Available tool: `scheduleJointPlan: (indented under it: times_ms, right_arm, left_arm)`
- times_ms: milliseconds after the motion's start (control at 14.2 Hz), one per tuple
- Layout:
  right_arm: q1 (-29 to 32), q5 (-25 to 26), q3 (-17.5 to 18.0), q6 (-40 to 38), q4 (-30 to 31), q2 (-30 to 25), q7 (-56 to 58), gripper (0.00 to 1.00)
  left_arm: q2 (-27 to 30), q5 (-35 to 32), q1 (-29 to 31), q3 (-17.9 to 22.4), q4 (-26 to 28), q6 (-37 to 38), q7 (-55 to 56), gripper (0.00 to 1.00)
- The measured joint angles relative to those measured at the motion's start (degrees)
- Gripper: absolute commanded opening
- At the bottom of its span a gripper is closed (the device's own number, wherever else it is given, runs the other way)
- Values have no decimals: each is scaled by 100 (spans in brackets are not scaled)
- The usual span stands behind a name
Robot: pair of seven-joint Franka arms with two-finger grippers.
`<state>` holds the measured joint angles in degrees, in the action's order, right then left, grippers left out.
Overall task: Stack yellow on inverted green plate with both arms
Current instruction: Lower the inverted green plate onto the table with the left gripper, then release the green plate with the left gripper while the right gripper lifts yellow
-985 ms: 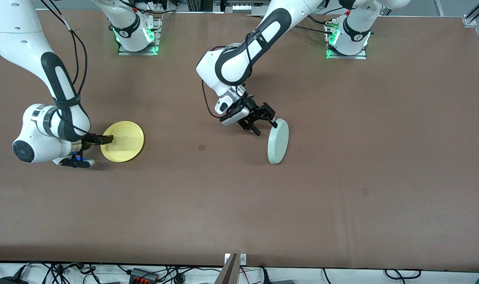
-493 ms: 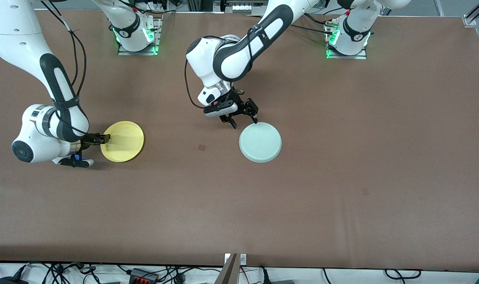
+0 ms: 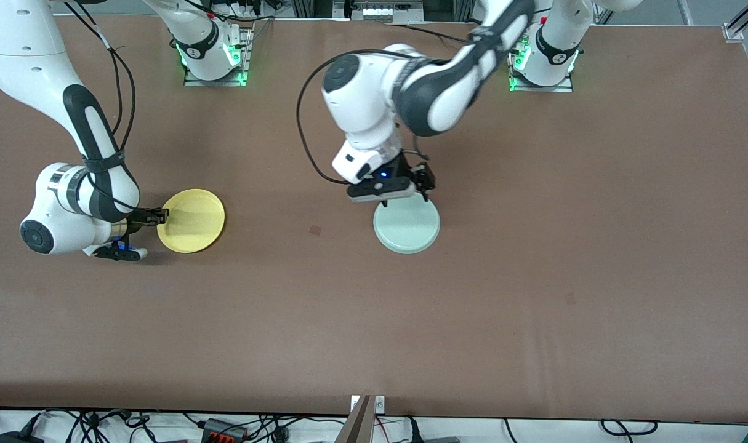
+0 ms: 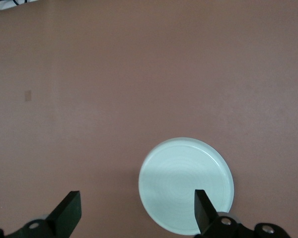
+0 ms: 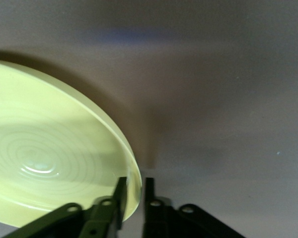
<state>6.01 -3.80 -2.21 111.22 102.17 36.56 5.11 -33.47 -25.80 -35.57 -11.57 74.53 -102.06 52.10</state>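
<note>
The yellow plate (image 3: 192,220) lies toward the right arm's end of the table. My right gripper (image 3: 162,215) comes in low from the side. In the right wrist view the right gripper (image 5: 134,194) has one finger inside the yellow plate's (image 5: 49,148) rim and one outside, closed narrowly on it. The green plate (image 3: 407,224) lies flat near the table's middle with its ringed underside up. My left gripper (image 3: 406,192) hangs over the green plate's edge on the robots' side. In the left wrist view the left gripper (image 4: 136,213) stands wide open and empty above the green plate (image 4: 186,183).
Brown table cloth (image 3: 534,277) surrounds both plates. A small dark mark (image 3: 314,229) sits on the cloth between them. Both arm bases (image 3: 213,55) stand along the robots' edge of the table, and cables (image 3: 226,427) run past the table's front edge.
The green plate dropped from standing on edge to lying flat, underside up. The left gripper let it go and rose above it. The right gripper's fingers closed on the yellow plate's rim.
</note>
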Motion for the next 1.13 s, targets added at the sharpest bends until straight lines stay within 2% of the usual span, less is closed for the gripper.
scheduleJointPlan:
  times_ms: [141, 281, 422, 563, 844, 985, 1126]
  right_arm:
    - [-1, -45, 3, -42, -49, -29, 24, 0]
    - [-3, -44, 23, -84, -144, -31, 90, 0]
    - [-7, -92, 88, -416, -441, -47, 145, 0]
    - [-19, -372, 164, -878, -890, -88, 145, 0]
    - [-208, -1184, 338, -1121, -1252, -159, 145, 0]
    - [-556, -1529, 372, -1057, -1273, -131, 106, 0]
    - [-1021, -1635, 384, -897, -1308, -80, -186, 0]
  left_arm:
    - [313, 692, 512, 6, 5, 54, -698, 100]
    - [536, 1049, 1050, 7, 6, 216, -1432, 100]
    - [753, 1370, 1621, 11, 4, 457, -2146, 100]
    - [975, 1814, 2213, 12, 7, 640, -2718, 100]
    - [1292, 1955, 2986, 14, 15, 1084, -3250, 100]
    - [1381, 1955, 3127, 17, 22, 1294, -3367, 100]
    - [1410, 1955, 3284, 21, 42, 1332, -3744, 100]
